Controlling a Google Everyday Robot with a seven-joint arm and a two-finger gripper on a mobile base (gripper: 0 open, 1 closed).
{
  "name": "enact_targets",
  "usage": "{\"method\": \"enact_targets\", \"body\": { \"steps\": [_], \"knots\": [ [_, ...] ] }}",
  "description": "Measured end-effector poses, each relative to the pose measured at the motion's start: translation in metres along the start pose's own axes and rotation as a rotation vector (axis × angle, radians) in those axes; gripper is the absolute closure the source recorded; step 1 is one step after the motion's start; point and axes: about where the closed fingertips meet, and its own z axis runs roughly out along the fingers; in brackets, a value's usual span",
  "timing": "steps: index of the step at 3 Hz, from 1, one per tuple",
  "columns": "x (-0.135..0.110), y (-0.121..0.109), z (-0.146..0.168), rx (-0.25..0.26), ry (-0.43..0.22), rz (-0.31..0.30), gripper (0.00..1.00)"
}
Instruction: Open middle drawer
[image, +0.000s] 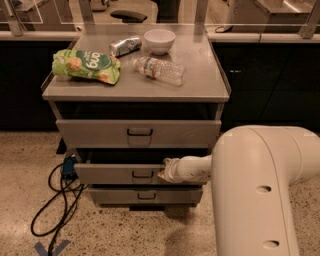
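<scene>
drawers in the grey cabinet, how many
3, stacked: top drawer under the tabletop, middle drawer standing slightly out with the hand at its front, bottom drawer below it.

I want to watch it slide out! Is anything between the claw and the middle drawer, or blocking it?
Nothing visible. The claw sits at the front of the middle drawer, beside its handle. The cable lies on the floor to the left, below the drawer.

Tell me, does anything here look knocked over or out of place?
The bottle and can lie on their sides on the cabinet top. The middle drawer is pulled partly out, with the gripper at its front, just right of the handle. A loose cable sprawls on the floor.
</scene>
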Motion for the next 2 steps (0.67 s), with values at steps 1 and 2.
{"method": "enact_targets", "body": {
  "steps": [1, 2],
  "knots": [
    [-0.0022, 0.0215, -0.0298, -0.01, -0.015, -0.024, 1.0],
    [-0.0032, 0.0225, -0.0331, -0.012, -0.014, -0.024, 1.0]
  ]
}}
